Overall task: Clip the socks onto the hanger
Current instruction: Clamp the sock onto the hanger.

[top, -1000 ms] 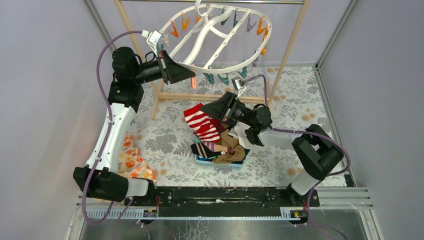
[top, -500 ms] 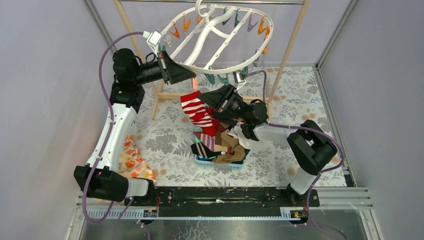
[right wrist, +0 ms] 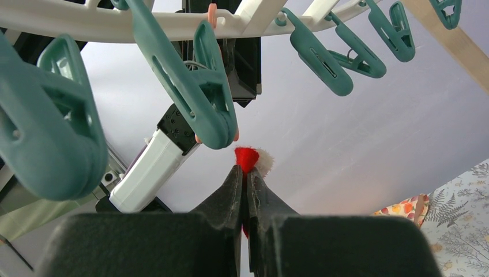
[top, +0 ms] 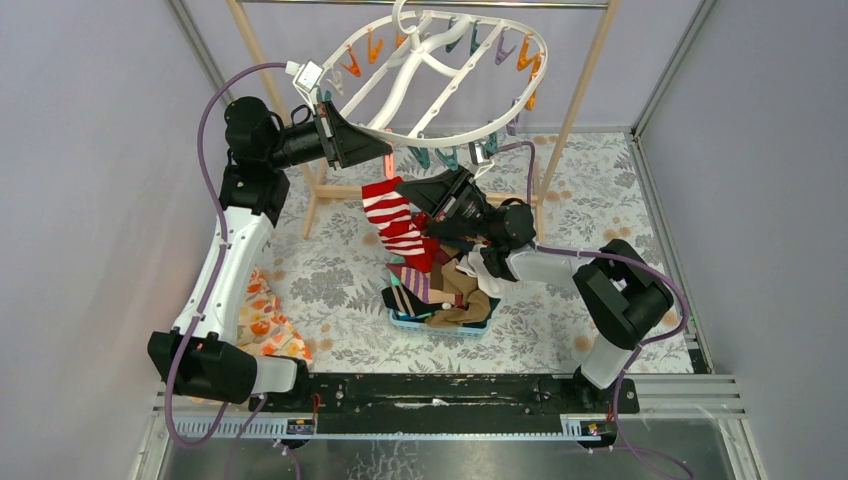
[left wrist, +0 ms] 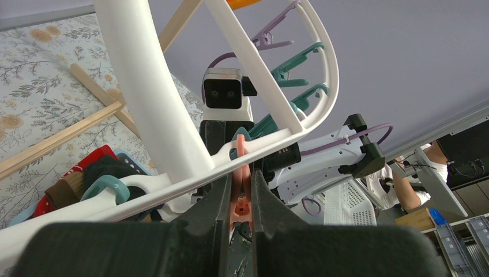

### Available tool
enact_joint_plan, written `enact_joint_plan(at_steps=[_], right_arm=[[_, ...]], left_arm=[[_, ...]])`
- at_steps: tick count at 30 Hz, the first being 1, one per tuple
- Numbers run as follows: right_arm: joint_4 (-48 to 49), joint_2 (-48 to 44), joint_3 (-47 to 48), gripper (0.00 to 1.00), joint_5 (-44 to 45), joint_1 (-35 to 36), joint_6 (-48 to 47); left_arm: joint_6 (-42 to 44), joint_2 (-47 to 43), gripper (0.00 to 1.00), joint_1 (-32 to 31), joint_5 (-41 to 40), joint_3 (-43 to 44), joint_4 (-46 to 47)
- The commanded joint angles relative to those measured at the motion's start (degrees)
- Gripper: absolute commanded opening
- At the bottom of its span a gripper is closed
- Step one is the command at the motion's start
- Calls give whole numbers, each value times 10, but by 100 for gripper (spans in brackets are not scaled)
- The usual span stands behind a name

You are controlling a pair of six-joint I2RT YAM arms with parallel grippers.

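Observation:
The white oval hanger (top: 440, 75) hangs tilted from the wooden frame, pegs round its rim. My left gripper (top: 384, 150) is shut on a pink peg (left wrist: 241, 193) at the hanger's near rim (left wrist: 173, 184). My right gripper (top: 402, 189) is shut on the red-and-white striped sock (top: 398, 226) and holds it up just under that rim; the sock's red and white tip (right wrist: 250, 158) pokes out above the fingers, below the teal pegs (right wrist: 196, 86). The other socks (top: 445, 290) lie heaped on a blue tray.
The wooden pole frame (top: 580, 95) stands at the back with a low crossbar. An orange floral cloth (top: 262, 320) lies at the left by the left arm. Grey walls close in the sides. The black rail runs along the near edge.
My right gripper lifted the striped sock slightly up and back, closer to the hanger's near rim. The left gripper stayed on the peg; the hanger tilted slightly.

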Motion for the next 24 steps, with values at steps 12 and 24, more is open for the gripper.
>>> enact_joint_plan(at_steps=[12,24], right_arm=[[77,-34,26,0,5,4,-20],[77,-46,24,0,6,-8,-17]], left_arm=[[-9,-15,0,-3,41,1,23],[-14,-12,0,-3,44,8,26]])
